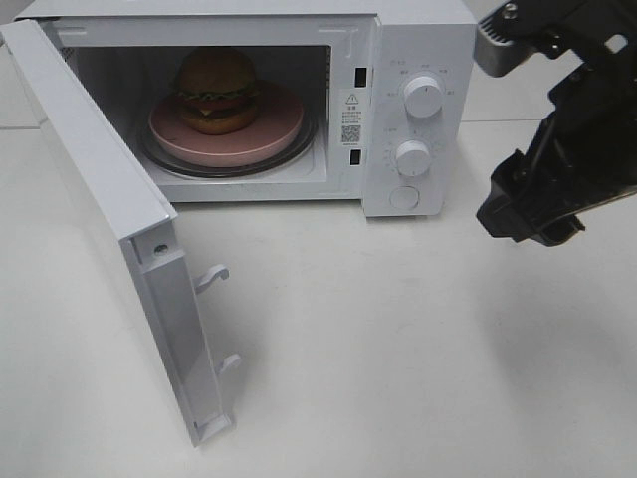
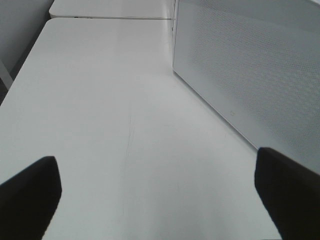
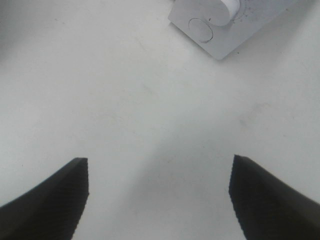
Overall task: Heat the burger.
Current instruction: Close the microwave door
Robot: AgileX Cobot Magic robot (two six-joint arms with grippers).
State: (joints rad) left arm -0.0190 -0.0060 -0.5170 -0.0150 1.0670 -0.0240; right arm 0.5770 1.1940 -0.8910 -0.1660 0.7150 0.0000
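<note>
The burger, with a tan bun, green frill and dark filling, sits on the pink plate inside the white microwave. The microwave door stands wide open at the left. My right gripper hangs above the table to the right of the microwave, away from the burger. In the right wrist view it is open and empty. My left gripper is open and empty over bare table, beside the door's perforated panel. It is out of the exterior high view.
The microwave's control panel has two white knobs and a round button. The button also shows in the right wrist view. Two latch hooks stick out of the door's edge. The white table spreads in front.
</note>
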